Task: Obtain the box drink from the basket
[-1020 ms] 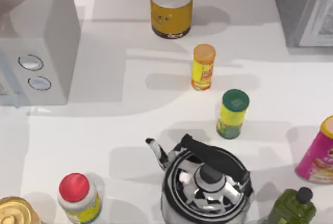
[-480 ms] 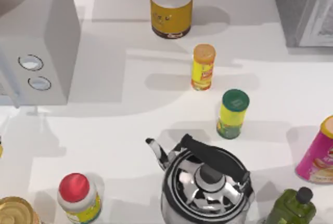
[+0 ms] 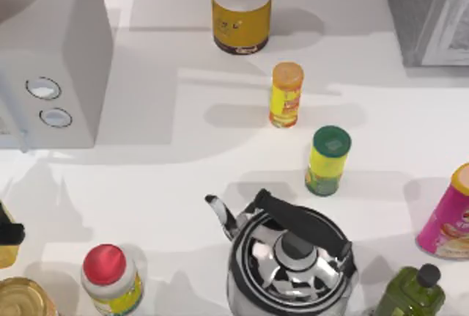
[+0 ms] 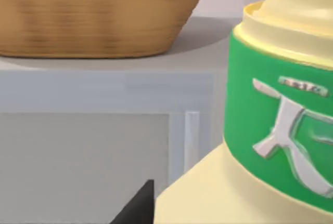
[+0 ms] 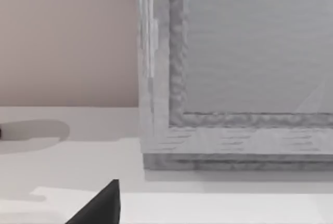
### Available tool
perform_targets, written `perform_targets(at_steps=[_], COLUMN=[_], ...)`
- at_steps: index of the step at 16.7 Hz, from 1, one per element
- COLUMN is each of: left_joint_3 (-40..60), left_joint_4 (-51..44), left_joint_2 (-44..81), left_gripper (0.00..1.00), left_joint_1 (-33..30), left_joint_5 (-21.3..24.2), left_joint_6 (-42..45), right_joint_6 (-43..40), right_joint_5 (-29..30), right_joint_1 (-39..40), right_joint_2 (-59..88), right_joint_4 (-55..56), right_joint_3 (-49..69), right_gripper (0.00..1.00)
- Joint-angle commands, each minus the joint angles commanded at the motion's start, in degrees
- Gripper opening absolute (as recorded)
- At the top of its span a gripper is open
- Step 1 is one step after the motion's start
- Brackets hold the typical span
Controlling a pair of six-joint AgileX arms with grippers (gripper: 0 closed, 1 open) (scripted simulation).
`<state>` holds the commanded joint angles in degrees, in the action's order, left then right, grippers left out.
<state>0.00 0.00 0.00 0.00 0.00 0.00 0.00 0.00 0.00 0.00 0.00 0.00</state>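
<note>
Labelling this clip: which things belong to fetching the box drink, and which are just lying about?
Job: basket, box drink, left tool gripping it at the table's left edge.
Lying about: kettle, red-capped jar, gold-lidded can, green-lidded tube, orange-lidded tube, pink tube, green bottle; right tool parked.

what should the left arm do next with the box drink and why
Probably carry the box drink toward the basket: the left gripper holds it at the table's left edge, clear of the basket. The right gripper sits parked near the grey cabinet.
</note>
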Motion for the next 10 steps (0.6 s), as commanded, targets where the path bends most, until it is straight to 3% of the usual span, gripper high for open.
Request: perform_targets(at_steps=[5,10], left_joint_3=[0.35,2.42], left_joint_4=[1.74,12.61], left_joint_2=[2.34,14.82], left_gripper=[0.00,0.00], left_joint_1=[-1.10,-8.95], left_joint_5=[-2.01,-14.47], left_joint_6=[0.16,0.50], right_joint_6=[0.00,0.00], right_joint_5=[0.00,0.00], right_joint_1=[0.00,0.00], right_joint_2=[0.00,0.00], right_joint_4=[0.00,0.00], right_joint_3=[0.00,0.00], right_gripper=[1.00,1.00])
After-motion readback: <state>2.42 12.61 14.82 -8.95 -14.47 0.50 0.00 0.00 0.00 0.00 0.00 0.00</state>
